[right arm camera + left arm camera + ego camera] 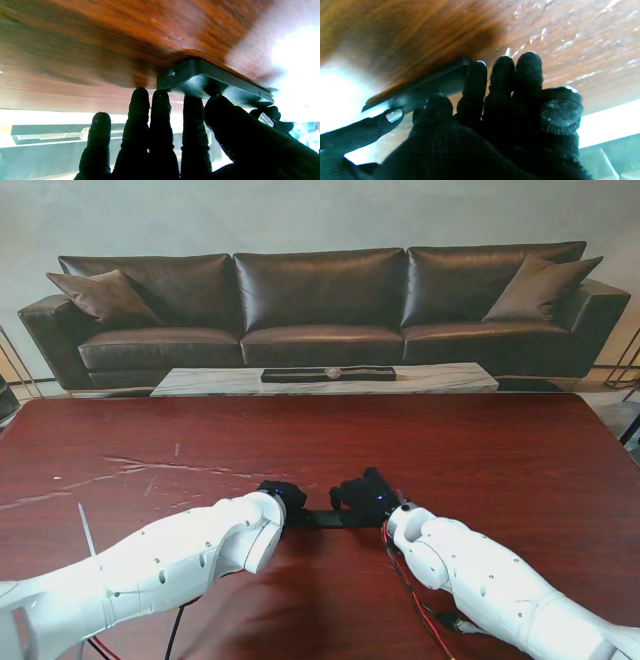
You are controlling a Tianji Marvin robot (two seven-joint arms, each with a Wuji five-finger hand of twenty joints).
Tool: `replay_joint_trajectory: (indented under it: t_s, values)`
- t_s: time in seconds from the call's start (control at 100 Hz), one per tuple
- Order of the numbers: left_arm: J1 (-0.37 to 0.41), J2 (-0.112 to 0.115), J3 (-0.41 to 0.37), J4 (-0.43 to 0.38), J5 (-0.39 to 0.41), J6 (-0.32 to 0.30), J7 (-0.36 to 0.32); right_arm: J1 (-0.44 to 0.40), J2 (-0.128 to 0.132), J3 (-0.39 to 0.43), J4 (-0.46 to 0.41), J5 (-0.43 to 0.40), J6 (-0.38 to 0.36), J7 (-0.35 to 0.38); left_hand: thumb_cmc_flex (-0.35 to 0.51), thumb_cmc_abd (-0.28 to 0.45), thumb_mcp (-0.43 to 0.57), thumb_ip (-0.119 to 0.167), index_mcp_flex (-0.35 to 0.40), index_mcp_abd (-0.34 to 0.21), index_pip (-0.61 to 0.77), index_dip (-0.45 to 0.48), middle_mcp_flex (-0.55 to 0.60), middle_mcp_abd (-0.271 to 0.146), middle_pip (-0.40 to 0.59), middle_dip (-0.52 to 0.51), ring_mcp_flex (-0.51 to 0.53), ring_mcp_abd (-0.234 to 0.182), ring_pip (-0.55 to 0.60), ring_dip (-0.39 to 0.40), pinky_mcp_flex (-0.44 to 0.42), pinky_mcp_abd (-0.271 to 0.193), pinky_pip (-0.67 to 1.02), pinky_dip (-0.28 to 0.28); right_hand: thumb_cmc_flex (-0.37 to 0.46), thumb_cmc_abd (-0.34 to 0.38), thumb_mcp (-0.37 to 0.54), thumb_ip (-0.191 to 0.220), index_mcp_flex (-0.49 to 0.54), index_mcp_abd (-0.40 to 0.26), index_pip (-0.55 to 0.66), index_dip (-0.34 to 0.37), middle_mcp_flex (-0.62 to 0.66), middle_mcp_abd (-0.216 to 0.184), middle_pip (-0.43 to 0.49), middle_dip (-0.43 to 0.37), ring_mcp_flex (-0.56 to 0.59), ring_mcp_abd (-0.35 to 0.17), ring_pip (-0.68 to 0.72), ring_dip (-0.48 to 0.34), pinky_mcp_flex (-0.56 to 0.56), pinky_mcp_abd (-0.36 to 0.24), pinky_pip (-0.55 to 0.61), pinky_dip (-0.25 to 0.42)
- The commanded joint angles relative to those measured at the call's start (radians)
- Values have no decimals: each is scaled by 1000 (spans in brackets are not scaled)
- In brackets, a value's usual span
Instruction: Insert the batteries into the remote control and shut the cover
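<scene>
A black remote control (318, 518) lies flat on the dark red table (480, 460), between my two black-gloved hands. My left hand (283, 496) rests its fingertips on the remote's left end (437, 81), with the thumb against the remote. My right hand (362, 498) holds the other end. In the right wrist view its thumb and a finger press on the remote (207, 75), which has a small screw at its corner. A fingertip of the opposite hand (267, 117) touches the remote's far end. No batteries are in sight. The remote's top face is partly hidden.
Red and black cables (415, 600) trail along my right arm near the table's front edge. Beyond the far edge stand a low marble table (200, 383) and a dark leather sofa (320, 300). Scratches mark the table (150, 470) to the left.
</scene>
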Motion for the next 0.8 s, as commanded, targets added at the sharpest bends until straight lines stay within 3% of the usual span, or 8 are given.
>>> replay_joint_trajectory:
  t_s: [0.0, 0.21, 0.36, 0.4, 0.43, 0.54, 0.66, 0.79]
  values:
    - [6, 12, -1, -22, 21, 12, -6, -29, 4, -20, 28, -8, 3, 26, 11, 25, -18, 23, -29, -16, -16, -11, -17, 27, -9, -9, -20, 53, -11, -4, 0, -43, 25, 9, 55, -158, -3, 0, 19, -46, 38, 17, 5, -3, 3, -5, 42, -3, -8, -19, -1, 13, 10, 10]
    - [45, 46, -53, -67, 134, 32, -9, -28, 3, -21, 29, -6, 2, 27, 2, 25, -19, 23, -44, -10, -49, -20, -42, 31, -29, -17, -38, 56, -21, 0, -18, -47, 18, 19, 52, -153, -6, 0, 19, -46, 38, 17, 6, -3, 3, -5, 42, -4, -8, -19, -1, 13, 10, 10]
    - [129, 60, -166, -100, 240, 7, 30, -28, 2, -22, 31, -5, 1, 26, 7, 19, -17, 23, -57, -4, -85, -28, -68, 35, -52, -25, -71, 59, -47, -1, -71, -26, -10, 32, 51, -148, -7, 0, 20, -45, 38, 17, 6, -2, 3, -5, 42, -3, -8, -19, -1, 13, 10, 10]
    - [158, 63, -207, -108, 272, -13, 52, -27, 2, -23, 32, -5, 1, 25, 11, 17, -16, 23, -65, -1, -108, -35, -85, 38, -70, -33, -92, 61, -68, -3, -105, -9, -36, 45, 50, -146, -8, 0, 20, -45, 38, 17, 6, -2, 3, -5, 42, -3, -8, -19, -1, 13, 10, 10]
    - [181, 64, -237, -114, 295, -25, 72, -27, 2, -23, 32, -4, 1, 25, 14, 16, -16, 23, -74, 3, -134, -39, -101, 39, -86, -43, -115, 60, -97, 0, -143, 7, -80, 89, 51, -146, -9, 0, 19, -46, 38, 17, 6, -3, 3, -5, 42, -3, -8, -19, -1, 13, 10, 10]
    - [260, 67, -342, -131, 363, -82, 158, -26, 1, -25, 34, -4, 1, 26, 30, 10, -16, 23, -108, 17, -229, -79, -171, 46, -154, -79, -216, 58, -220, -37, -311, 69, -250, 115, 50, -144, -10, 1, 19, -45, 38, 17, 5, -2, 2, -5, 41, -3, -8, -19, -1, 13, 10, 10]
    - [332, 70, -442, -136, 403, -156, 264, -24, 1, -28, 36, -3, 1, 25, 61, -6, -16, 17, -153, 30, -353, -106, -262, 51, -240, -133, -324, 45, -354, -88, -477, 89, -468, 134, 50, -143, -12, 1, 19, -46, 38, 17, 6, -2, 3, -5, 42, -3, -7, -19, 0, 13, 10, 10]
    - [391, 76, -527, -129, 430, -252, 364, -23, 0, -31, 37, -2, 1, 25, 70, -4, -15, 19, -205, 51, -499, -134, -370, 52, -328, -186, -432, 30, -482, -152, -602, 79, -671, 105, 49, -140, -13, 1, 19, -45, 37, 17, 5, -2, 2, -5, 40, -3, -8, -19, 0, 13, 10, 10]
